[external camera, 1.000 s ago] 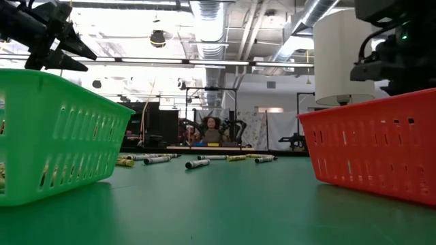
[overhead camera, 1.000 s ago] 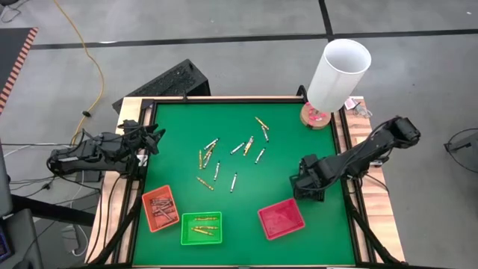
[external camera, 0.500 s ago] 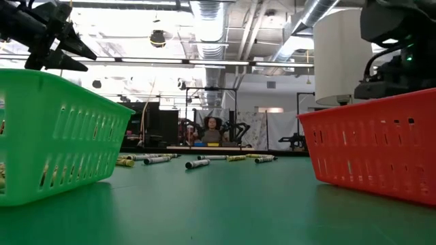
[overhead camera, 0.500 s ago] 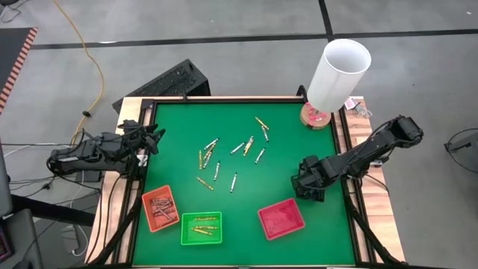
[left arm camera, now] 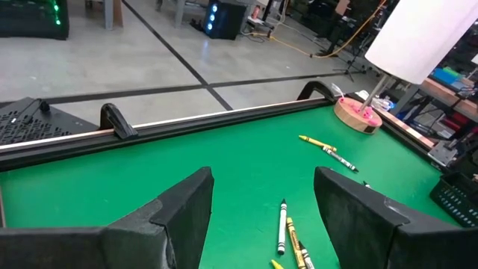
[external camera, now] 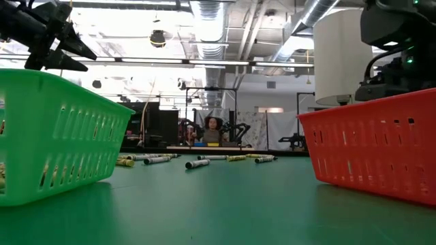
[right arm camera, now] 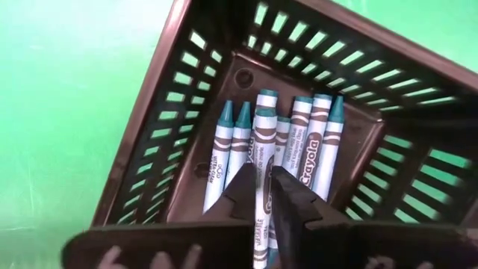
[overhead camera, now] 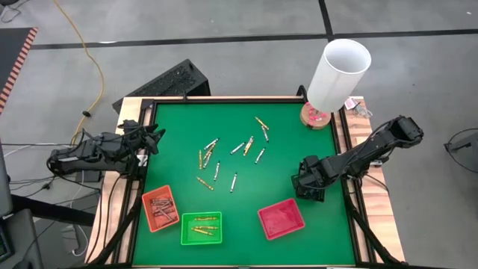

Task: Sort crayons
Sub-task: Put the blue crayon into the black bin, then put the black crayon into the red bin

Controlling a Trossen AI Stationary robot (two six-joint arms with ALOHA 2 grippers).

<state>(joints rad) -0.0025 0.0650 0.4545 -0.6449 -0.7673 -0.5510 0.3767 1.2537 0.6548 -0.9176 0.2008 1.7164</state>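
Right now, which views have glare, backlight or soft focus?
Low view: bright ceiling lights backlight the scene, the green tray looms large and slightly soft, and the far crayons are tiny. Right wrist view: sharp on the blue crayons in the dark tray. High view: evenly lit.

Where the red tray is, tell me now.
In the high view the red tray sits on the green mat near the front edge, right of the green tray and just in front of the right gripper.
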